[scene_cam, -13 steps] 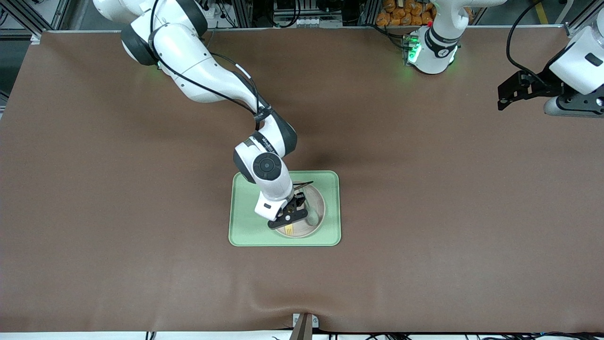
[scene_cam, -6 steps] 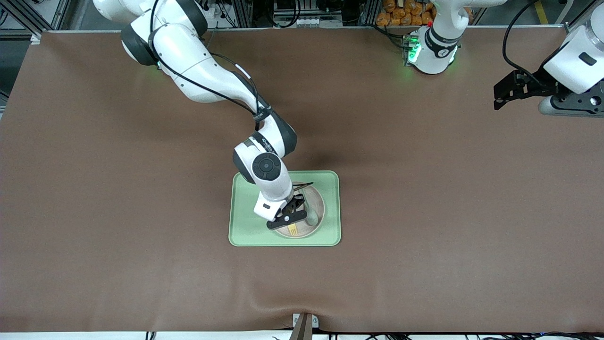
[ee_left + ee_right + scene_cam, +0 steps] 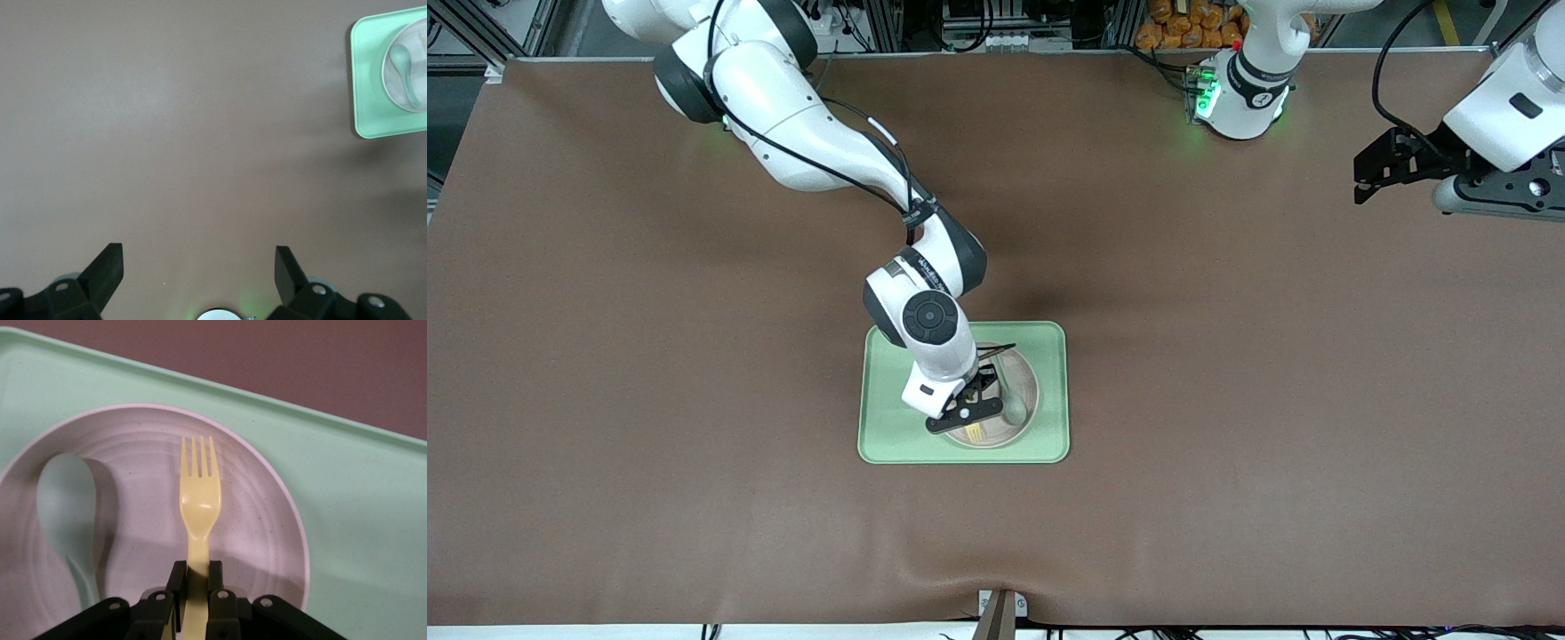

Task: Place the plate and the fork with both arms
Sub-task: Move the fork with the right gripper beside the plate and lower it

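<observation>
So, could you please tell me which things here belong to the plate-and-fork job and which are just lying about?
Job:
- fork, pinched in the right claw over the plate
- plate, on the tray
- left claw, open, waiting over bare table at the left arm's end

Lying about:
- spoon, in the plate
- green tray

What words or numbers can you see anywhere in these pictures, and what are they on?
Right arm: a thin line of white letters on the dark band near its wrist, too small to read.
Left arm's base: a small mark on its dark ring, too blurred to read.
Plate, fork, spoon, tray: no words or numbers on them.
</observation>
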